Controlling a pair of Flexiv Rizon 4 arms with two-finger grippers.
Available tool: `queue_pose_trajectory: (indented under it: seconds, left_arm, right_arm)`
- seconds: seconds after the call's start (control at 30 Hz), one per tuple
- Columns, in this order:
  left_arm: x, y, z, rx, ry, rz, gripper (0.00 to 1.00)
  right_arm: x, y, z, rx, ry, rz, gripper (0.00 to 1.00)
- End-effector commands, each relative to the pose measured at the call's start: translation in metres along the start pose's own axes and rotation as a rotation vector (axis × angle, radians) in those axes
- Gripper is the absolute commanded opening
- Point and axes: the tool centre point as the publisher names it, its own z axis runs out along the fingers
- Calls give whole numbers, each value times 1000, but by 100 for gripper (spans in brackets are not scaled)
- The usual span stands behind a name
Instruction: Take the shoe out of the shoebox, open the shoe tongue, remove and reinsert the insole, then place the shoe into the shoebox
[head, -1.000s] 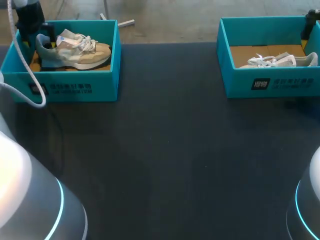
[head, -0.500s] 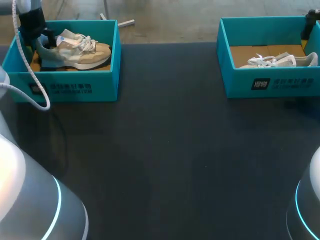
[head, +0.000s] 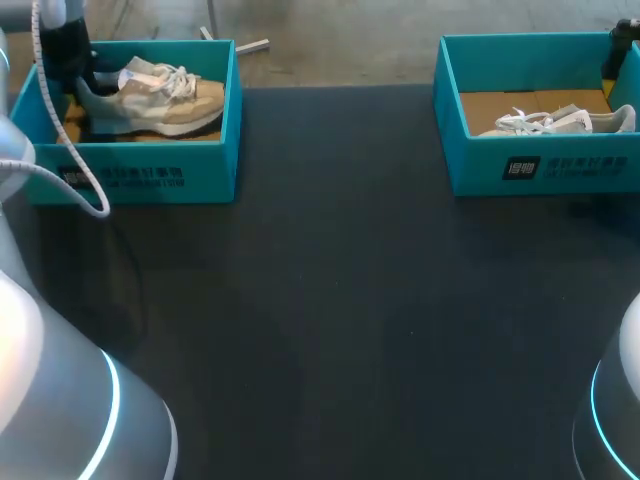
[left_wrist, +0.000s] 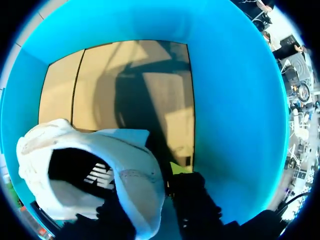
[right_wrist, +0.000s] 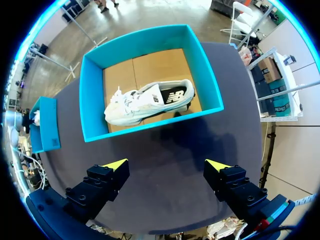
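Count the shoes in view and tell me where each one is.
2. A beige shoe is in the left shoebox, its heel gripped by the left gripper. A white shoe lies in the right shoebox. None seems hidden.

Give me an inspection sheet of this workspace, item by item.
Surface: dark table, carrying two shoeboxes at its far side.
Job's things: beige shoe in the left shoebox; white shoe lying in the right shoebox.
Clutter: nothing seen.
Grippers: left gripper inside the left shoebox, shut on the beige shoe's heel; right gripper open, above the table, short of the right shoebox.
Cables: white cable from the left arm hangs across the left shoebox's front.
Surroundings: nothing seen reaching over the table.
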Motion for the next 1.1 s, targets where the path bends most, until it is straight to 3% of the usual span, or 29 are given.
queue_pose_trajectory:
  seconds: [0.03, 0.33, 0.57, 0.9, 1.1]
  left_arm:
    - [0, 10, 1, 40, -2, 11, 0]
    - [6, 0, -26, 15, -50, 18, 0]
    - [17, -6, -65, -2, -90, 3, 0]
    - [25, -10, -92, -61, -66, 6, 0]
    - [30, -16, -121, -70, -55, -31, 0]
  right_arm:
    - [0, 0, 0, -1, 0, 0, 100]
    - [0, 0, 0, -1, 0, 0, 100]
    - [0, 0, 0, -1, 0, 0, 100]
    - [0, 0, 0, -1, 0, 0, 100]
    - [0, 0, 0, -1, 0, 0, 100]
